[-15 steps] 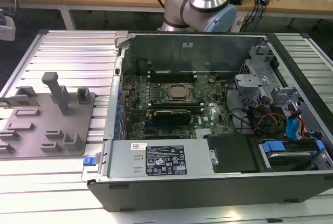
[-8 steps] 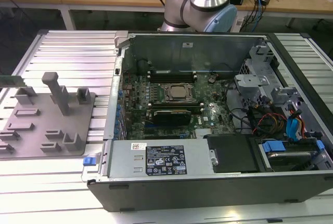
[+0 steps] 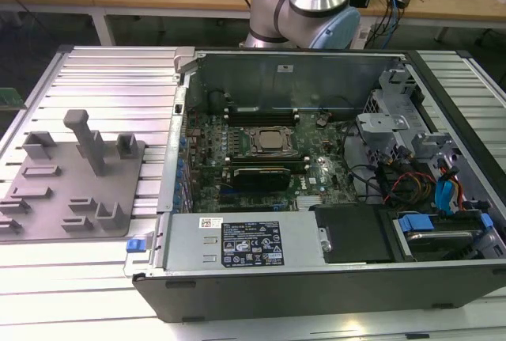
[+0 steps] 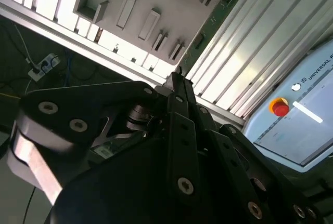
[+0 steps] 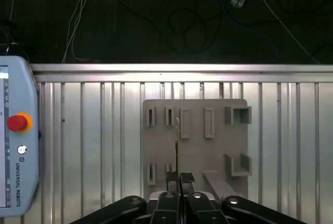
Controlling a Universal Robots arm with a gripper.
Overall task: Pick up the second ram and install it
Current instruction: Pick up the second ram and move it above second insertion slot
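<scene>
Gripper (image 5: 180,178) fingers together, clamped near middle of ram (image 4: 222,10). Ram sticks out over grey tray (image 5: 208,151), edge-on in first wrist view. Judged light, stiff, thin, fragile. Best gripped on board edges, clear of chips and contacts. No twisting.

You've got the tray (image 3: 63,187) on the table (image 3: 111,80) at the exterior view's left, the open computer case (image 3: 316,293) just beside it at the right, motherboard (image 3: 316,175) inside; in the first wrist view the gripper (image 5: 179,176) pinches the ram stick (image 5: 177,141) over the tray
</scene>
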